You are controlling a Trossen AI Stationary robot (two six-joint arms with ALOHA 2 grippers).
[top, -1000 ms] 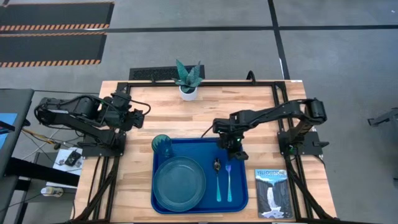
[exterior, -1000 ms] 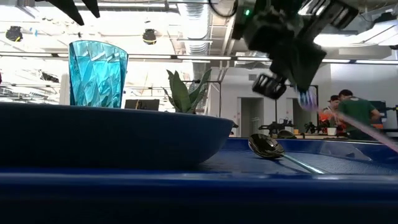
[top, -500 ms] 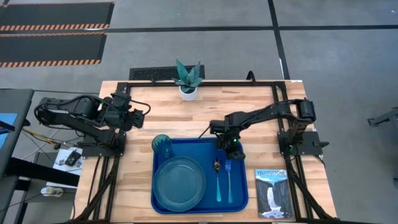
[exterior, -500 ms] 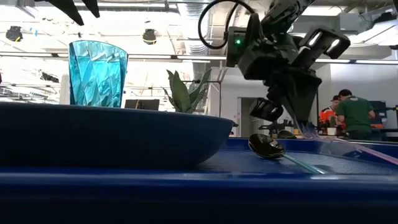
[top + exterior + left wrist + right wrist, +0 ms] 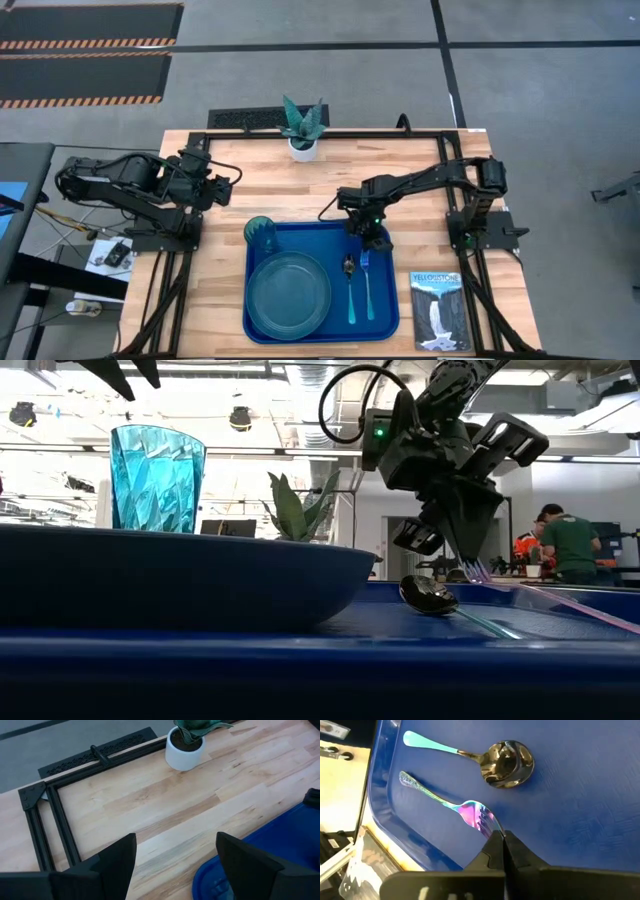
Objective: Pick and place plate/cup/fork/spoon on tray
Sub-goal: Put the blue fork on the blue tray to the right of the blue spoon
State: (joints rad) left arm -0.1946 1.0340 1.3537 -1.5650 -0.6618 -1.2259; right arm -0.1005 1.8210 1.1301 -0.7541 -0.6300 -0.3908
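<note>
The bright blue tray [image 5: 385, 325] holds everything: the round teal plate [image 5: 288, 294] at its front left and the ribbed teal cup [image 5: 262, 233] upright in its back left corner. The spoon [image 5: 350, 290] and fork [image 5: 367, 290] lie side by side right of the plate, heads away from the front edge, the fork's prongs pinched between dark fingers [image 5: 495, 852].

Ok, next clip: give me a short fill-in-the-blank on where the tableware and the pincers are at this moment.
1. The right pincer is shut on the tines of the ____.
2. The spoon lies on the tray between the fork and the ____.
3. The cup stands in the tray's corner nearest the ____ arm.
4. The left pincer hovers over the bare table with its fingers ____.

Missing words: fork; plate; left; open
</note>
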